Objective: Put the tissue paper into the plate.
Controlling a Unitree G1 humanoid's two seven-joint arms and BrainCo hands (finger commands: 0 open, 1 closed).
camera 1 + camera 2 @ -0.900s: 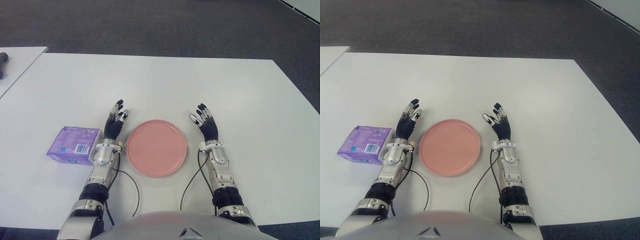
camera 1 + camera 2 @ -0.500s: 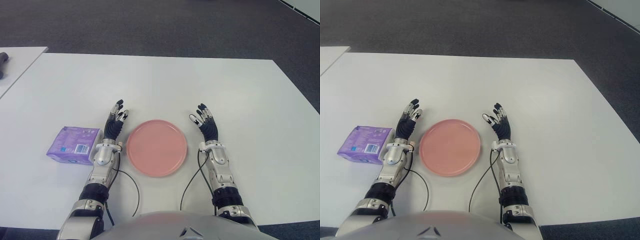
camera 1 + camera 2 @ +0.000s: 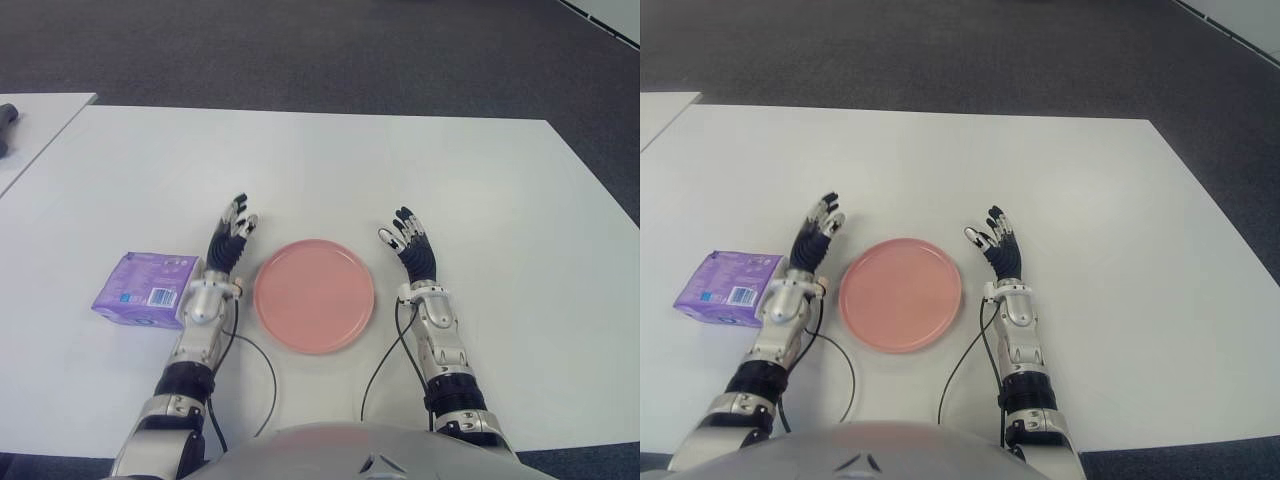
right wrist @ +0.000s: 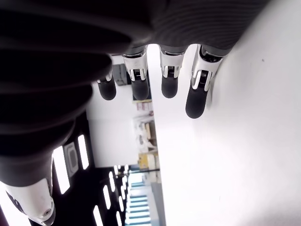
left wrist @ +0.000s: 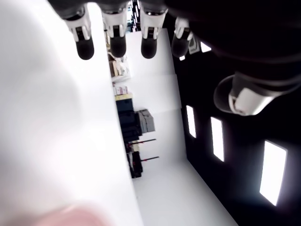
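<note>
- Leftward, the left hand (image 3: 228, 252) has edged toward the tissue pack (image 3: 145, 288), fingers spread, empty
- Right hand (image 3: 412, 252) idles right of the plate (image 3: 314, 294), fingers apart
- Reach in hand; next, grasp the pack

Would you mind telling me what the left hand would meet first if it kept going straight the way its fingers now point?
Probably nothing: the left hand, open, points away from the robot over bare white table. The tissue pack lies to its left, the pink plate to its right, both off that line.
</note>
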